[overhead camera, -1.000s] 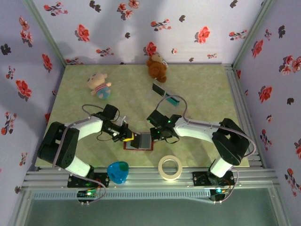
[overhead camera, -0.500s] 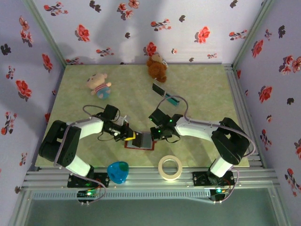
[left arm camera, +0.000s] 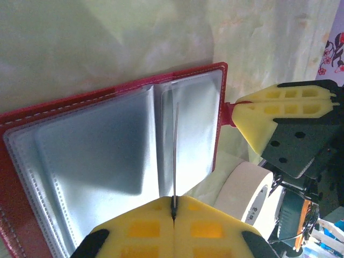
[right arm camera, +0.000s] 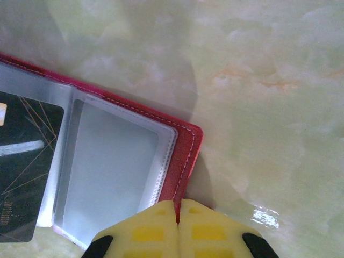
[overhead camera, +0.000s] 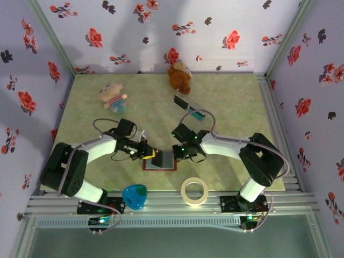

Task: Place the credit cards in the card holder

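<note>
Holder: lay open on the table, between both grippers.
Left gripper: clamped on a dark card, held edge-on over the clear pockets.
Right gripper: pinched the holder's red edge.
Other cards: well apart, near the teddy.

No legible text; tiny print on dark card, tape roll unreadable.
</note>
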